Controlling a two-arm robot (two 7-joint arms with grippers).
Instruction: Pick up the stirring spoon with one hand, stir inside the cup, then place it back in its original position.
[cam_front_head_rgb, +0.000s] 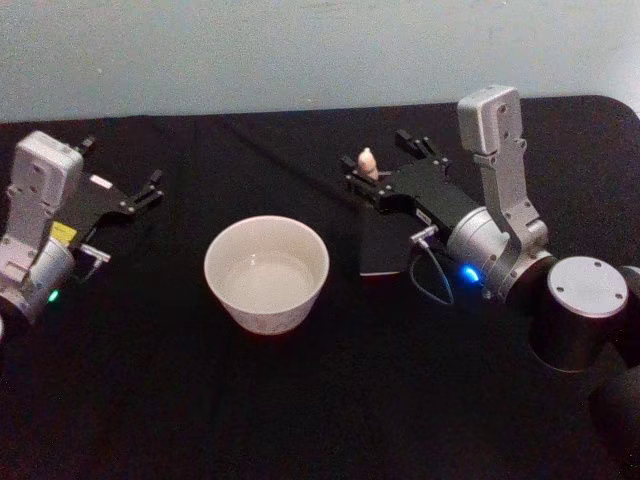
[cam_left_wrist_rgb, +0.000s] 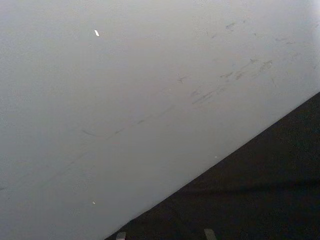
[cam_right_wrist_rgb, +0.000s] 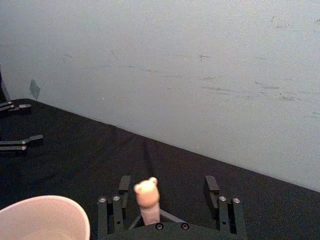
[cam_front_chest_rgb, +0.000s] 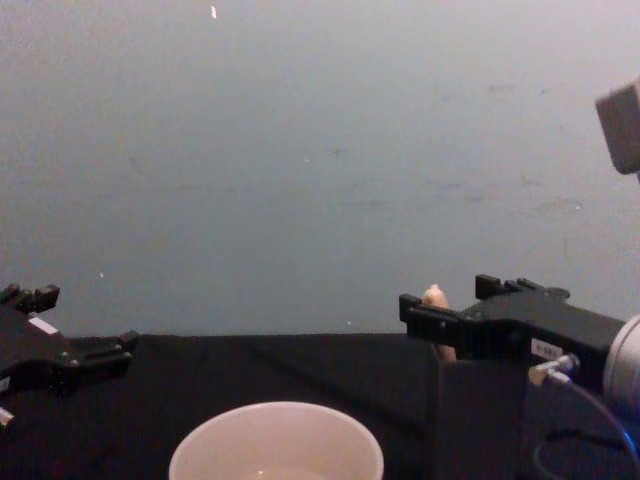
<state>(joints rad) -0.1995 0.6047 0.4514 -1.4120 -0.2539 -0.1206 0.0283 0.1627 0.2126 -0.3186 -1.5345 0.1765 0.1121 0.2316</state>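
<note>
Right now the right gripper (cam_front_head_rgb: 385, 172) sits in the upper middle of the head view, its black body reaching in from the silver arm at the right edge and lying level over the holder box (cam_front_head_rgb: 384, 243). Its fingers (cam_right_wrist_rgb: 124, 184) stand wide apart, one on each side of the stirring spoon (cam_front_head_rgb: 367, 163), and neither touches it. In the right wrist view the spoon's peach knob (cam_right_wrist_rgb: 146, 192) rises between the two finger bars at the bottom centre of the frame, nearer one finger than the other. The chest view places the same gripper at the middle right, level with the knob, which peeks up just behind the near finger bar.

The stirring spoon stands upright in the holder box, with its knobbed top above the box mouth; its lower shaft and bowl are hidden inside. The dark box stands on the black table (cam_front_head_rgb: 150, 400) just to the right of the cup (cam_front_head_rgb: 267, 274), close but not touching.

The cup sits at the centre of the head view, wide and cream-white. Whether it holds any liquid cannot be told; its pale inside looks bare.

The left gripper (cam_front_head_rgb: 147, 190) rests at the upper left of the head view, well apart from the cup, its fingers spread open above the table and holding nothing.
</note>
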